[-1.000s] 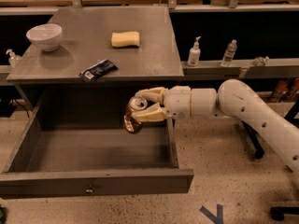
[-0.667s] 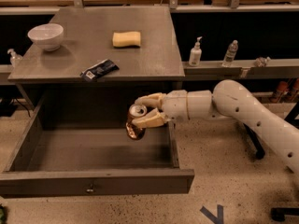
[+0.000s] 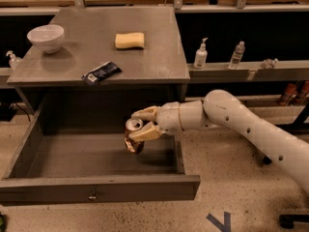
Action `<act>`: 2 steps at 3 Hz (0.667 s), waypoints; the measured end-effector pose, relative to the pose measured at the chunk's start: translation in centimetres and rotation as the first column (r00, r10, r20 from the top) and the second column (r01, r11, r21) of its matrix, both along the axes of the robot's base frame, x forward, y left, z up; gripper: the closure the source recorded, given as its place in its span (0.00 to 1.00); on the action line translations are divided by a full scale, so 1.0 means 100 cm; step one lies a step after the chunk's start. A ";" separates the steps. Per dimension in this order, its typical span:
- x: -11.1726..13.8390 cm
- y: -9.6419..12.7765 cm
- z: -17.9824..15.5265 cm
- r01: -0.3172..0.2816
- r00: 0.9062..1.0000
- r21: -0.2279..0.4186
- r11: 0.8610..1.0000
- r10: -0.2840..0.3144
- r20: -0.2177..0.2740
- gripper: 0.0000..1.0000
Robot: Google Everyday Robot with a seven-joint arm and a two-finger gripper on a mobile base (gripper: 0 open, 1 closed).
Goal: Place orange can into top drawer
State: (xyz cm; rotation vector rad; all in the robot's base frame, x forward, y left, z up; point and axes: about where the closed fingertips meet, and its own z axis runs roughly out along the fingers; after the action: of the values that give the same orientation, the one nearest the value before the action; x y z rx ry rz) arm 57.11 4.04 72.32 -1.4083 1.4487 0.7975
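Observation:
The orange can (image 3: 133,136), orange-brown with a silver top, is held tilted in my gripper (image 3: 144,123). The gripper's cream fingers are shut on the can's upper part. The can hangs just above the floor of the top drawer (image 3: 96,190), over its right half. The drawer is pulled wide open below the table, grey, with a small metal pull at front centre. My white arm (image 3: 251,129) reaches in from the right.
On the grey table (image 3: 154,47) stand a white bowl (image 3: 46,36), a yellow sponge (image 3: 130,40) and a dark snack packet (image 3: 101,72). Bottles (image 3: 200,54) stand on a ledge to the right. A blue floor mark (image 3: 219,221) lies in front.
The gripper with the can has moved a little left and down, further over the drawer's inside. The can stays tilted in the grip.

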 end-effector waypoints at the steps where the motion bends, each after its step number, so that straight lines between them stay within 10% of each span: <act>1: 0.002 0.004 -0.014 0.035 0.999 -0.035 0.999 -0.035 0.002 1.00; 2: 0.003 0.007 -0.013 0.055 0.998 0.011 0.998 -0.055 -0.006 0.83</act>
State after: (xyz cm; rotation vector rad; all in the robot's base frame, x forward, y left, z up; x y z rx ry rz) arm 57.46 4.75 70.98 -1.3532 1.4793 0.7742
